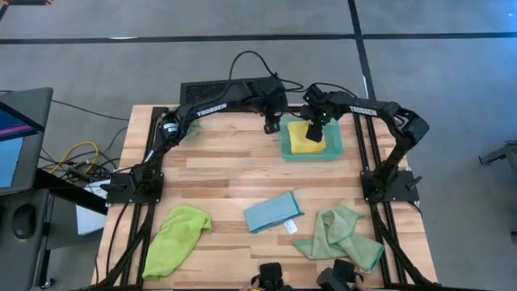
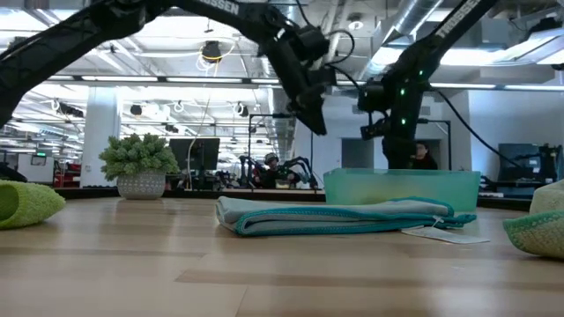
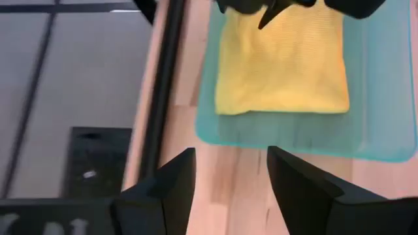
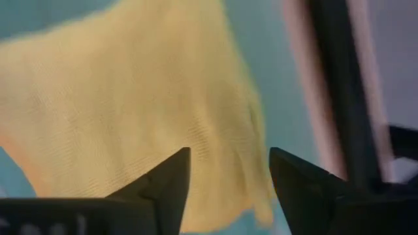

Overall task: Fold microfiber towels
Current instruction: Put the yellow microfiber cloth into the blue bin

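Four towels are in view on the wooden table [image 1: 218,174], and both arms are gathered at its far edge.

1. Arms. The left gripper [image 3: 230,179] hangs just beside the teal tray [image 1: 333,150], over bare wood, with its fingers spread and nothing between them. The right gripper [image 4: 228,179] hangs directly above the tray, fingers likewise spread and empty, the cloth lying free beneath them.

2. Tray and contents. The yellow towel [image 1: 304,139] lies inside the teal tray as a compact, roughly squared pad. It looks folded and stowed.

3. Remaining cloths, on the near half of the table, well apart from the tray:
- The lime green towel [image 1: 178,234] lies crumpled toward the left arm's side.
- The pale sage green towel [image 1: 343,234] lies crumpled toward the right arm's side.
- The light blue towel [image 1: 273,212] lies between them, already folded flat, with a small white tag [image 1: 292,228] at its edge.

4. Step in hand. Judged from the layout, the yellow towel has just been deposited and let go.

5. Next move. Both grippers should lift clear of the tray without snagging the yellow pad, then travel to a near cloth. An unfolded one will need spreading flat before any crease is made.
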Tool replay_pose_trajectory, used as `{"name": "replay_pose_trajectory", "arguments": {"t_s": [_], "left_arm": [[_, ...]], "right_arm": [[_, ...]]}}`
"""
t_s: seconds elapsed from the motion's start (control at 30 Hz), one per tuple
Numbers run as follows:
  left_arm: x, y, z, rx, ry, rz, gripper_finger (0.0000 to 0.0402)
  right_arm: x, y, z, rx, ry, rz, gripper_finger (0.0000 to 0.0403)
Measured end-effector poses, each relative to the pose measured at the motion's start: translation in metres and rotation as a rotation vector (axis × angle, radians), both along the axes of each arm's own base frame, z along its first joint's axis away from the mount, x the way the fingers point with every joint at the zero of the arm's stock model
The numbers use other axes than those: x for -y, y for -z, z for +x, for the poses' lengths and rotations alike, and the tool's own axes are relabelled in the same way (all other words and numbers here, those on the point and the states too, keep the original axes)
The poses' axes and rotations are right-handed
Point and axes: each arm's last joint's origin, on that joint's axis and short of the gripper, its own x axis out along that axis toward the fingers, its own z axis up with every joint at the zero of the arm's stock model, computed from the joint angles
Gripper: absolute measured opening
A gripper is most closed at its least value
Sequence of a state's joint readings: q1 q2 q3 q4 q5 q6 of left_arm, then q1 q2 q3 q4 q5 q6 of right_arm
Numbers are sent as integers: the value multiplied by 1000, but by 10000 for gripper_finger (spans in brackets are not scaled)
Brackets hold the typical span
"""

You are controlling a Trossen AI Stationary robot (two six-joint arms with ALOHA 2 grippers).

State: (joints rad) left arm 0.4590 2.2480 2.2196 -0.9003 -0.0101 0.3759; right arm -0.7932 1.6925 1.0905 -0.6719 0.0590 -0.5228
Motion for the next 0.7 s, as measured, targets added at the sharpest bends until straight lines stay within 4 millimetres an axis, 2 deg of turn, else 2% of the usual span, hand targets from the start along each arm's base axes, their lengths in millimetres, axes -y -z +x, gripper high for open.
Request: {"name": "replay_pose_trajectory", "arguments": {"t_s": [0.1,0.2,0.23,0.3,0.37,0.47,0.5,0.57,0.63,0.7], "left_arm": [[6,-21,-14,-19,-16,24,164],[12,-54,-35,4,-45,25,145],[15,-61,-42,-1,-52,17,137],[22,-63,-55,-30,-61,-12,117],[32,-61,-65,-35,-55,-19,91],[53,-62,-87,39,-42,2,43],[61,-60,-96,68,-39,10,26],[75,-44,-112,115,-44,9,7],[90,-29,-129,189,-47,15,8],[105,-25,-144,312,-41,30,10]], "right_arm": [[-7,-25,-5,43,7,-70,251],[-13,-49,-13,113,70,-122,250],[-16,-54,-15,150,87,-115,244],[-23,-57,-16,195,86,-63,217],[-31,-48,-14,188,56,4,165],[-40,-30,-5,169,8,70,50],[-41,-24,-1,158,-4,82,26],[-44,-8,7,139,-8,107,19],[-47,6,13,108,-9,137,20],[-48,18,19,77,-7,164,11]]}}
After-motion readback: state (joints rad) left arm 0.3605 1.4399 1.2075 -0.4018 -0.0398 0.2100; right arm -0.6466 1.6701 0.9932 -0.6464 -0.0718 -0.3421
